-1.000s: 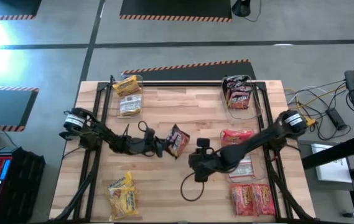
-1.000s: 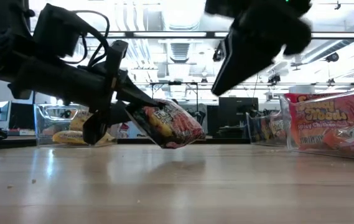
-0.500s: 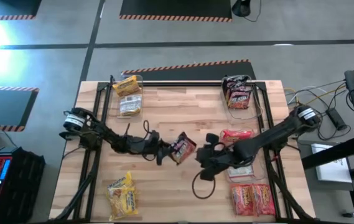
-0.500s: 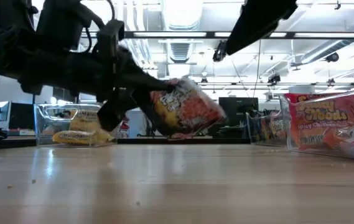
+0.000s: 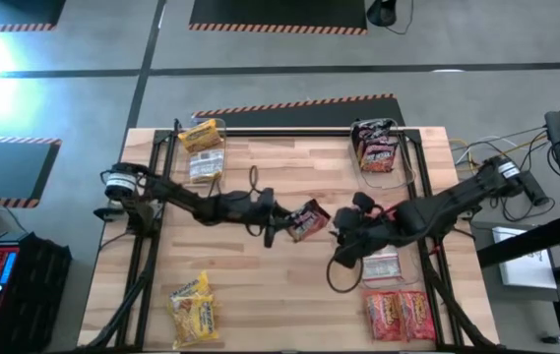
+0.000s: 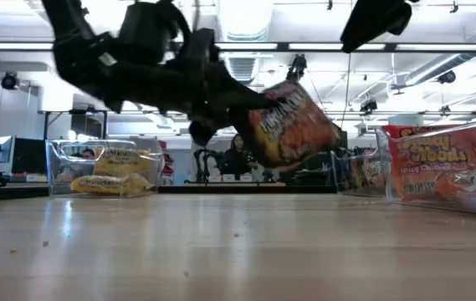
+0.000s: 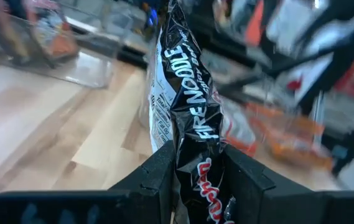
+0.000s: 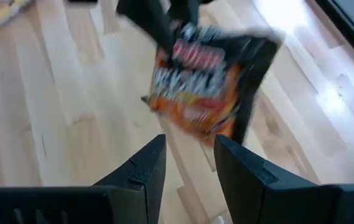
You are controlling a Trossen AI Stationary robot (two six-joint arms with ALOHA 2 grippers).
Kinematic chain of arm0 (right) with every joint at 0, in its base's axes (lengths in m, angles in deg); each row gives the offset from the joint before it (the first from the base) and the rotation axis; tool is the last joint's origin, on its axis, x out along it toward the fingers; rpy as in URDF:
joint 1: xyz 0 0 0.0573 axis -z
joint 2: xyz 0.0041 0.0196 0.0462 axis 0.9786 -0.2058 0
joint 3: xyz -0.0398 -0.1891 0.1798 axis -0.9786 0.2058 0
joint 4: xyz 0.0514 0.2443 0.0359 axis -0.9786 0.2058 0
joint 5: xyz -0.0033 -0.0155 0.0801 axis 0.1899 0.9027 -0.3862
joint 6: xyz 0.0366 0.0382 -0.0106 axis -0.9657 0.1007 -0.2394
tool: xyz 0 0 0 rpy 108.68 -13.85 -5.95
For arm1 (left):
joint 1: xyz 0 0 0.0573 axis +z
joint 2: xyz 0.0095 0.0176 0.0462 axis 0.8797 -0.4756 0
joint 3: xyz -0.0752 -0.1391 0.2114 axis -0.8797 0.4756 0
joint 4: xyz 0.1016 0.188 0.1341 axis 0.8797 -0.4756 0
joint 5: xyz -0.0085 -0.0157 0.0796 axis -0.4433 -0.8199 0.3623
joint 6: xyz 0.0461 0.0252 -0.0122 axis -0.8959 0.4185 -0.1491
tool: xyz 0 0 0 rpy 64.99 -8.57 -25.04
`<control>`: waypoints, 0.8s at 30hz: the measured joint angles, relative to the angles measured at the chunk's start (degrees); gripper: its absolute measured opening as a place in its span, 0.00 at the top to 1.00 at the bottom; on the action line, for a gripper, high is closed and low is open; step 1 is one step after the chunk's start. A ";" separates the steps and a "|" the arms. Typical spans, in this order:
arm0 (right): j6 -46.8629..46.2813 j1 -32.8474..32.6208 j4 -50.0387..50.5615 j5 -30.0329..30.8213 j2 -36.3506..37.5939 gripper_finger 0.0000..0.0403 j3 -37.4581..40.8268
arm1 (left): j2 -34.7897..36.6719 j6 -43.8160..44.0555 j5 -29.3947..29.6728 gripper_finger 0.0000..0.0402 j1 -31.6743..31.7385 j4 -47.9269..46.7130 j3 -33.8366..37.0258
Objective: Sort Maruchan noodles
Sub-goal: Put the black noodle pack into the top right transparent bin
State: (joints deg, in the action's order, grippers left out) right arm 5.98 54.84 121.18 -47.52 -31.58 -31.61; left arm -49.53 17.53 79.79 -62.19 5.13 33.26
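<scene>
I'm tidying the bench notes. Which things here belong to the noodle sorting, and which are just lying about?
Belongs to the job:
- dark packet held in the left hand
- yellow packets
- red-orange packets
- right hand, empty

Lying about:
- cables beside the table
- clear bins

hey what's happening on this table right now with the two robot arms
The left gripper is holding a dark noodle packet up off the wooden table, near its middle. The right gripper hangs just beside it with its fingers apart, holding nothing, as if for a handover. Other packets sit near the table corners: yellow ones on the left, red ones on the right.
</scene>
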 joint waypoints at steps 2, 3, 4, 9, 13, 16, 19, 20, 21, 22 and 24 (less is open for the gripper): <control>0.00 1.02 0.00 -0.42 0.77 0.68 0.00 | 0.00 -4.16 -1.47 0.77 0.27 -5.28 -2.51; 0.02 1.48 0.40 -0.70 1.14 0.68 0.00 | 0.00 -6.67 -1.58 0.77 0.29 -7.55 -3.75; 0.02 1.96 1.16 -0.99 1.27 0.66 0.00 | 0.00 -8.98 -1.63 0.77 0.28 -9.55 -4.94; 2.61 5.20 3.26 -6.00 1.29 0.57 0.00 | 0.00 -16.25 -1.98 0.77 0.43 -19.74 -10.17; 5.98 7.63 3.20 -9.01 0.92 0.48 -0.02 | 0.00 -20.28 -3.40 0.77 1.09 -26.20 -13.36; 8.70 9.45 2.86 -11.27 0.92 0.43 -0.02 | 0.00 -23.79 -5.19 0.77 1.48 -29.61 -15.00; 12.43 10.65 1.56 -13.83 0.92 0.40 -0.02 | 0.00 -27.69 -6.14 0.77 1.61 -31.78 -16.62; 13.91 10.86 0.91 -14.93 0.92 0.39 -0.02 | 0.00 -28.72 -6.15 0.77 1.76 -32.56 -17.07; 15.49 10.98 0.14 -16.11 0.92 0.38 -0.02 | 0.00 -29.46 -6.16 0.77 1.84 -33.19 -17.42; 16.96 10.96 -0.67 -16.88 0.92 0.38 0.00 | 0.00 -30.04 -6.20 0.77 1.94 -33.66 -17.75; 19.44 10.94 -1.93 -17.12 0.92 0.38 -0.02 | 0.00 -30.91 -6.31 0.77 2.16 -34.26 -18.38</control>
State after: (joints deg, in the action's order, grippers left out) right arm 25.42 65.78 119.25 -64.64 -30.66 -31.63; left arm -49.53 -13.38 73.47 -60.03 -29.13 14.88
